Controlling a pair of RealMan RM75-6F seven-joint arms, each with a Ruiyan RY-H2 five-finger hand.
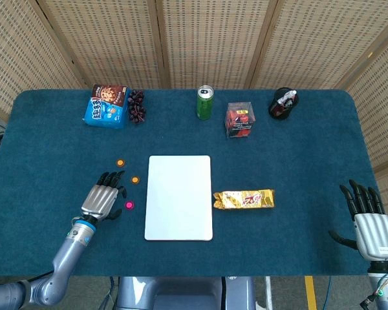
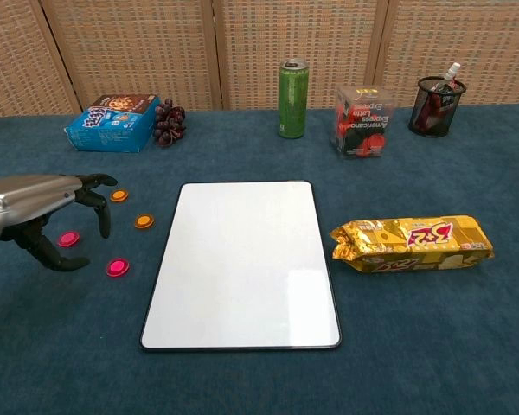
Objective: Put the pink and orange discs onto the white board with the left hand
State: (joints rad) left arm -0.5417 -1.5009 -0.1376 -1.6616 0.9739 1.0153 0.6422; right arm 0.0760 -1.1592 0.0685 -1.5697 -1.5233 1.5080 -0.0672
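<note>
The white board (image 1: 179,197) lies flat at mid table. Left of it lie two orange discs (image 1: 120,163) (image 1: 135,179) and a pink disc (image 1: 129,205). My left hand (image 1: 103,197) hovers palm down beside the board's left edge, fingers apart, holding nothing. In the head view it covers the second pink disc. The chest view shows that pink disc (image 2: 67,239) on the cloth under the left hand (image 2: 41,207), between the thumb and the fingers. The other pink disc (image 2: 117,267) lies just right of the thumb. My right hand (image 1: 368,219) hovers open at the table's near right corner.
A gold snack pack (image 1: 244,199) lies right of the board. Along the back stand a blue cookie box (image 1: 107,105), grapes (image 1: 136,105), a green can (image 1: 205,102), a clear box (image 1: 239,119) and a black pen holder (image 1: 283,103).
</note>
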